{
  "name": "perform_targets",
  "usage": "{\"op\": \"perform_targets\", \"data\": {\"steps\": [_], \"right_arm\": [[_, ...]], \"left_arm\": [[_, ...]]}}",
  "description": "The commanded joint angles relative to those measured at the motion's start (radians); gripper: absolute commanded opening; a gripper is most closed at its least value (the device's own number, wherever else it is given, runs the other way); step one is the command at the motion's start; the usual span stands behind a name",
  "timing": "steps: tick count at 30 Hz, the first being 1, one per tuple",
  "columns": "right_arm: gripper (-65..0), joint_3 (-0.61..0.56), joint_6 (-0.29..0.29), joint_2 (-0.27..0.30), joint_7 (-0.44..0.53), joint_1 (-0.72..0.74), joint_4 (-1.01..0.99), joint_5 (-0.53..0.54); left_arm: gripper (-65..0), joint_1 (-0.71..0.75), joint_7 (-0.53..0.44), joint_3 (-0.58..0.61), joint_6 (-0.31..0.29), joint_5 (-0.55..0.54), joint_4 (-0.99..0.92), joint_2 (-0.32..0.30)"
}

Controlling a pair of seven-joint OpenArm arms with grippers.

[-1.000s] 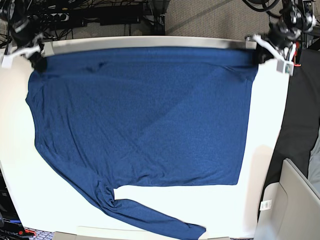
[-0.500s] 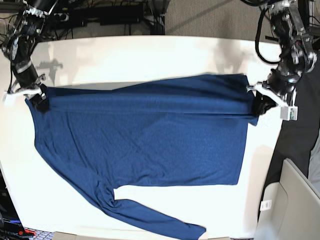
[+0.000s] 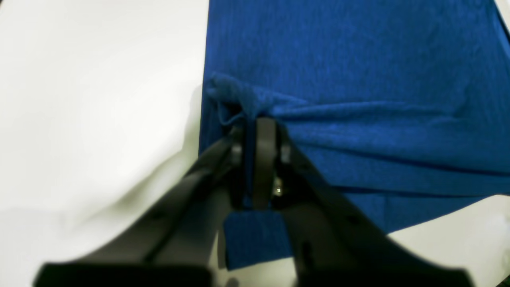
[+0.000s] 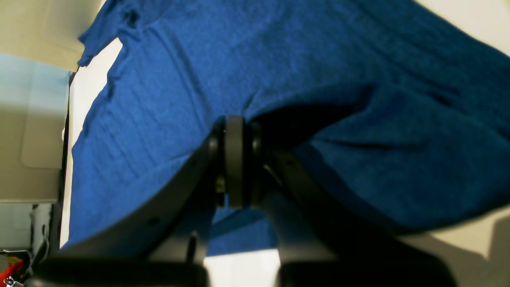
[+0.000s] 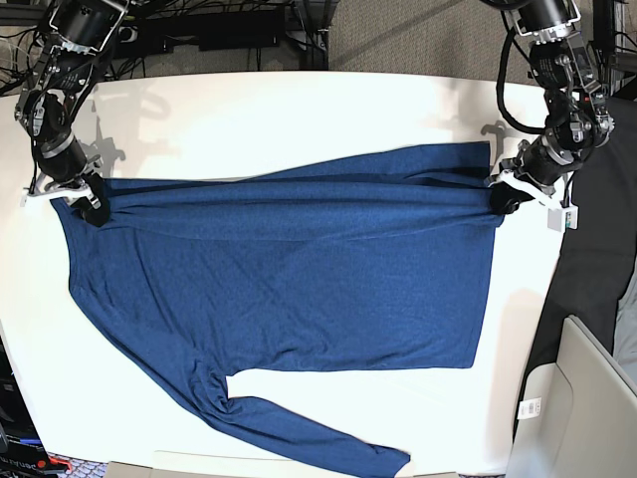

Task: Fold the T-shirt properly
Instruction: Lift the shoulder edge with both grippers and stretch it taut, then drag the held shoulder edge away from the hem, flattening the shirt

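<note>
The navy T-shirt (image 5: 289, 289) lies spread on the white table (image 5: 299, 110), with its far part held up in a folded band. One long sleeve (image 5: 309, 438) trails toward the front edge. My left gripper (image 5: 503, 201) is well above the table at the band's right end. In the left wrist view its fingers (image 3: 265, 159) stand close together with a strip of the T-shirt (image 3: 358, 79) pinched between them. My right gripper (image 5: 90, 206) is at the band's left end. In the right wrist view its fingers (image 4: 235, 159) are shut on a bunched fold of the T-shirt (image 4: 159, 99).
A beige box (image 5: 587, 398) stands off the table at the front right. Dark cloth (image 5: 597, 269) hangs beside the right edge. Cables and a power strip (image 5: 219, 25) run behind the table. Bare white tabletop shows along the back and on both sides.
Both grippers have carried the shirt's far edge from the back of the table forward and down. That edge is now held as a folded band above the body of the shirt.
</note>
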Motion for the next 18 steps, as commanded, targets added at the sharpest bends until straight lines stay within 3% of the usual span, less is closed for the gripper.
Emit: {"op": "perform_targets", "data": {"steps": [1, 4, 7, 9, 14, 18], "right_arm": [[-61.6, 0.005, 0.009, 0.019, 0.022, 0.007, 0.018, 0.017], [-51.7, 0.01, 0.008, 0.03, 0.022, -0.013, 0.019, 0.065], [-42.9, 0.007, 0.006, 0.054, 0.021, -0.041, 0.019, 0.144], [-42.4, 0.008, 0.006, 0.064, 0.019, -0.059, 0.025, 0.181], [-42.4, 0.027, 0.008, 0.091, 0.019, -0.13, 0.078, 0.207], [-42.4, 0.076, 0.008, 0.091, 0.019, -0.17, 0.125, 0.2]], "left_arm": [[-54.0, -0.015, -0.004, -0.007, -0.004, -0.018, 0.018, -0.032], [-45.8, -0.015, 0.039, -0.016, 0.0, -0.02, 0.018, -0.04], [-45.5, 0.015, 0.053, -0.041, 0.0, -0.023, 0.018, -0.071], [-45.5, 0.039, 0.057, -0.062, 0.0, -0.026, 0.02, -0.074], [-45.5, 0.074, 0.18, -0.085, 0.0, -0.063, 0.02, -0.071], [-45.5, 0.071, 0.186, -0.082, 0.0, -0.064, 0.015, -0.065]]}}
